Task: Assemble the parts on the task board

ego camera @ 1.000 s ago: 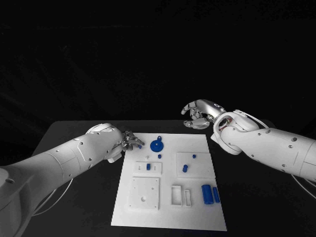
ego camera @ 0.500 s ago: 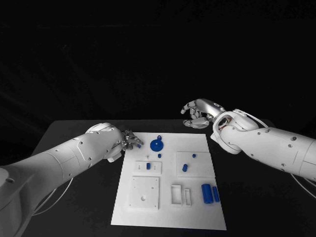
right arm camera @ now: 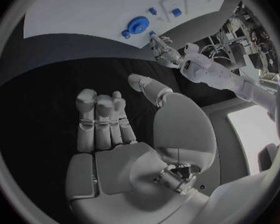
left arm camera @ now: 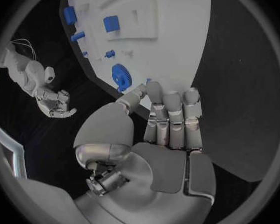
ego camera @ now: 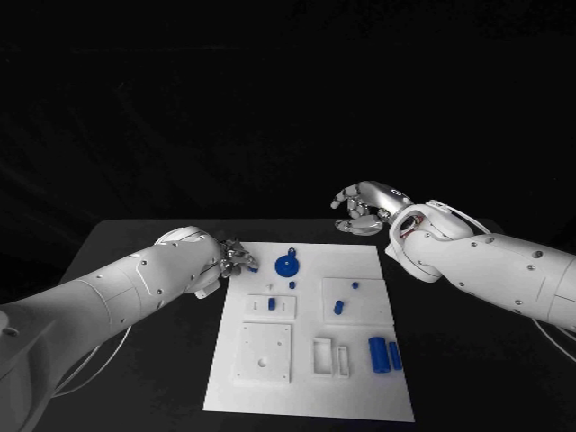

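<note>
From the head view, the task board (ego camera: 308,333) lies flat on the black bench (ego camera: 146,243), with a round blue gear part (ego camera: 287,265) near its far edge. The left hand (ego camera: 234,256) sits at the board's far left corner, pinching a small blue part (ego camera: 252,266) in its fingers. The right hand (ego camera: 364,207) hovers beyond the board's far right corner, fingers loosely curled and holding nothing. In the left wrist view, the left hand's fingers (left arm camera: 171,117) reach the board's edge beside the gear. In the right wrist view, the right hand's fingers (right arm camera: 99,117) stand apart, empty, above the bench.

black table (ego camera: 146,243) | dark backdrop (ego camera: 288,108) behind it
</note>
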Motion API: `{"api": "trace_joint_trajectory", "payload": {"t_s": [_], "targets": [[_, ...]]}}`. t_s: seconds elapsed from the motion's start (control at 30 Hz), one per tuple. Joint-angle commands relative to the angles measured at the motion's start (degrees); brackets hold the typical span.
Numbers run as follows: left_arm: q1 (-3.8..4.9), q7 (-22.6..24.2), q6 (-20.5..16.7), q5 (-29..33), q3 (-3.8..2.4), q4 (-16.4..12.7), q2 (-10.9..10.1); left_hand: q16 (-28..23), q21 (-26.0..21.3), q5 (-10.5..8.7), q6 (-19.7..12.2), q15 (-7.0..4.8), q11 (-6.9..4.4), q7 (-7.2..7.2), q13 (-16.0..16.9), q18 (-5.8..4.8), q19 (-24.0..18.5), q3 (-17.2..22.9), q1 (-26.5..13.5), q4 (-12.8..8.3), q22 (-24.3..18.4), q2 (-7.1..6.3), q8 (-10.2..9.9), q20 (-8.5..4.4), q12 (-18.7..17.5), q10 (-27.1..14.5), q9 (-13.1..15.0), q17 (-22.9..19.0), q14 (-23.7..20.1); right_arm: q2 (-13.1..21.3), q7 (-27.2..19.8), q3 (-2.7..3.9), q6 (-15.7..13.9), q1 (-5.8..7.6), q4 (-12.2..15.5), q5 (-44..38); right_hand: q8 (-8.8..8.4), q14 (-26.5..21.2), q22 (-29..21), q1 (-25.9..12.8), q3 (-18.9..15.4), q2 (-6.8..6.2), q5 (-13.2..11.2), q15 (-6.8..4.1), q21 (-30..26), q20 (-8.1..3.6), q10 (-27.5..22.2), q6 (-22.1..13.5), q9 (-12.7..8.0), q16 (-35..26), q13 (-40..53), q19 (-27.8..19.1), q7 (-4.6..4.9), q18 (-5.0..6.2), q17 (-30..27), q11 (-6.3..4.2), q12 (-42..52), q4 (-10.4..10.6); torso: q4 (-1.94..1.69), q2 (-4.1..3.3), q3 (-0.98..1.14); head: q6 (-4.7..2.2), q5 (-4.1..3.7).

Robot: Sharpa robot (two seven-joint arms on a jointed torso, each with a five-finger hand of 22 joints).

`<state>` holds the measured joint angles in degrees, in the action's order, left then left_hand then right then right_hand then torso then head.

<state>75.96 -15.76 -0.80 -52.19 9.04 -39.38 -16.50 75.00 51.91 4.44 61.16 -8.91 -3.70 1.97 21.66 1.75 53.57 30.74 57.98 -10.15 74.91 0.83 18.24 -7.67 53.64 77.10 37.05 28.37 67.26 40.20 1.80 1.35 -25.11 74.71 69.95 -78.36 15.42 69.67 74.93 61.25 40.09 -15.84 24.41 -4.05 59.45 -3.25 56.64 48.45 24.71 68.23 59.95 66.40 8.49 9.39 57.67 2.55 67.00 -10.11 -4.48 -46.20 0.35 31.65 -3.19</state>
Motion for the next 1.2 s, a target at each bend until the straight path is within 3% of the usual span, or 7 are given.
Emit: {"api": "trace_joint_trajectory", "payload": {"t_s": [0.03, 0.37, 0.5, 0.73, 0.83, 1.0, 1.2], "targets": [[-0.16, -0.48, -1.37, 1.18, 0.05, -1.26, -0.84, 0.40, 0.51, 2.19, 2.15, -0.47, -0.75, -0.13, 0.10, -0.33, 0.70, 1.01, -0.56, -0.49, 1.25, -0.18, 2.86, -6.46, 0.33, 1.43, 2.52, 0.16, 1.16, 0.14, -0.32, 0.03, 0.04, 0.03, 0.17, -0.09, 0.22, 0.02, 0.96, -0.59, -0.22, 0.06, 0.23, 0.36, -0.22, -0.05, -0.44, 0.23, -0.08, -0.18, -0.08, 0.49, 0.59, 5.61, -0.09, 0.05, 0.23, 0.22, -0.05, 0.06, 0.01, -0.08, 0.12], [0.17, -1.32, -4.11, 2.85, -0.03, -7.48, -4.29, 1.37, 2.06, 5.81, 4.10, -1.26, -1.77, -1.14, 0.72, 0.01, 2.40, 2.19, -2.43, -2.12, 1.27, -0.63, 4.25, -7.17, 1.01, 3.49, 4.11, 0.81, 3.28, 0.27, -0.46, 0.03, -0.01, 0.02, 0.09, 0.14, 0.22, 0.02, 0.95, -0.65, -0.23, 0.08, 0.26, 0.36, -0.22, -0.04, -0.44, 0.24, -0.08, -0.18, -0.09, 0.49, 0.59, 5.61, -0.09, 0.05, 0.23, 0.26, -0.20, 0.28, 0.01, -0.22, 0.38], [0.44, -1.90, -5.84, 3.00, -0.04, -13.03, -7.00, 1.71, 2.46, 6.80, 4.71, -1.47, -2.04, -1.41, 1.07, 0.06, 2.67, 2.45, -3.06, -2.58, 1.25, -0.75, 4.73, -7.32, 1.43, 3.67, 4.77, 1.07, 3.61, 0.32, -0.52, 0.03, 0.04, 0.01, -0.02, 0.25, 0.22, 0.02, 0.95, -0.68, -0.23, 0.10, 0.30, 0.36, -0.23, -0.04, -0.44, 0.24, -0.09, -0.18, -0.10, 0.49, 0.59, 5.61, -0.09, 0.05, 0.24, 0.28, -0.36, 0.54, 0.00, -0.10, 0.41], [0.50, -2.67, -9.08, 2.56, 0.00, -20.17, -10.61, 2.66, 3.31, 8.49, 5.56, -1.91, -2.54, -1.91, 1.86, 0.22, 3.25, 2.88, -3.79, -3.15, 1.27, -1.10, 5.44, -7.63, 2.62, 3.91, 5.96, 1.66, 4.17, 0.38, -0.54, 0.02, 0.11, -0.02, -0.15, 0.36, 0.23, 0.02, 0.95, -0.71, -0.23, 0.13, 0.36, 0.36, -0.23, -0.04, -0.45, 0.24, -0.09, -0.18, -0.11, 0.50, 0.59, 5.61, -0.09, 0.05, 0.24, 0.30, -0.61, 0.92, 0.10, 0.22, 0.47], [0.47, -2.99, -10.82, 1.82, 0.08, -22.67, -11.82, 3.09, 3.69, 10.32, 5.93, -2.12, -2.72, -2.12, 2.23, 0.29, 3.44, 3.16, -4.10, -3.33, 1.26, -1.39, 5.71, -7.76, 3.20, 3.84, 6.52, 1.91, 4.30, 0.36, -0.53, 0.02, 0.14, -0.03, -0.26, 0.40, 0.22, 0.02, 0.95, -0.71, -0.23, 0.14, 0.39, 0.36, -0.23, -0.04, -0.45, 0.23, -0.09, -0.18, -0.11, 0.49, 0.59, 5.61, -0.09, 0.05, 0.24, 0.31, -0.73, 1.15, 0.13, 0.36, 0.43], [0.25, -3.37, -13.39, 0.99, 0.58, -26.05, -13.48, 3.76, 4.33, 12.64, 6.49, -2.45, -3.06, -2.42, 2.78, 0.42, 3.84, 3.39, -4.41, -3.63, 1.27, -1.68, 6.09, -7.95, 4.14, 3.88, 7.27, 2.25, 4.60, 0.47, -0.53, 0.02, 0.18, -0.04, -0.34, 0.51, 0.22, 0.02, 0.95, -0.72, -0.22, 0.15, 0.43, 0.36, -0.23, -0.04, -0.45, 0.23, -0.10, -0.18, -0.12, 0.49, 0.59, 5.61, -0.09, 0.05, 0.25, 0.31, -0.84, 1.33, 0.16, 0.64, 0.27], [0.12, -3.55, -15.66, -1.13, 2.29, -28.94, -14.80, 4.43, 5.01, 14.91, 7.23, -2.78, -3.41, -2.80, 3.30, 0.58, 4.20, 3.57, -4.83, -3.91, 1.25, -2.01, 6.53, -8.09, 5.14, 3.79, 8.09, 2.55, 4.87, 0.54, -0.53, 0.01, 0.17, -0.07, -0.15, 0.52, 0.22, 0.02, 0.95, -0.74, -0.22, 0.15, 0.49, 0.36, -0.24, -0.04, -0.45, 0.22, -0.10, -0.19, -0.13, 0.49, 0.59, 5.61, -0.09, 0.04, 0.25, 0.31, -0.89, 1.35, 0.22, 0.87, 0.37]]}}
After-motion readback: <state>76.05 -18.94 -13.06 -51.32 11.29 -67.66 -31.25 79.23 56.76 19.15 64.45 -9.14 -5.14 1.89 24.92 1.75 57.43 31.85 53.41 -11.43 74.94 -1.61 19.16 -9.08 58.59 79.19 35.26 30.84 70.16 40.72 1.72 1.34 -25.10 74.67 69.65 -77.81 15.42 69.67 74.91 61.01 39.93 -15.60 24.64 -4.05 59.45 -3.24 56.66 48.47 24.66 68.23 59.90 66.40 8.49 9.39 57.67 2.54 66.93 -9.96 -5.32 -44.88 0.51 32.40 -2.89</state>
